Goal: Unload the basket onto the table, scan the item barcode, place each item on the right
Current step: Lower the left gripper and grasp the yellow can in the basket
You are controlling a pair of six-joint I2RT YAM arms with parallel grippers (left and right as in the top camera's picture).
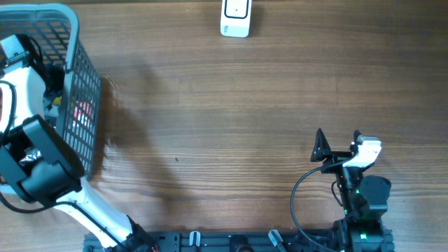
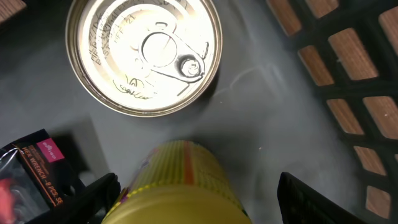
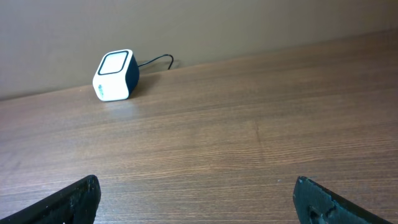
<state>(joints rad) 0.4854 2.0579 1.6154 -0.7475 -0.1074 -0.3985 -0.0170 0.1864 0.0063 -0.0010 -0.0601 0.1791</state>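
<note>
- Located left gripper (image 2: 199, 193) down inside the grey mesh basket (image 1: 80, 77) at the far-left corner of the wooden table (image 1: 231, 126). Could not see its fingers from overhead, hidden behind arm and basket wall.
- Read jaws as parted, not clamped. In the left wrist view, saw a yellow canister (image 2: 180, 186) between them, with one black finger (image 2: 93, 199) close against its side, possibly touching. Saw the other finger (image 2: 323, 199) apart from it, bare basket floor between.
- Logged canister as resting on the basket floor, apparently standing upright. Yellow, with a thin red stripe running lengthwise and print too blurred to read.
- Noted round tin (image 2: 144, 53) with pull-tab lid, standing upright just beyond the canister, near it but not touching.
- Noted black packet (image 2: 40, 168) with pink label to the left of the canister, beside the finger and partly cut off by the frame edge.
- Located barcode scanner (image 1: 235, 17), white with dark sides, at the far edge of the table about midway across, well apart from the basket. Saw its cable trailing behind it in the right wrist view.
- Found right gripper (image 1: 339, 142) at the near-right of the table, jaws wide open, holding nothing, above bare wood and facing the scanner.
</note>
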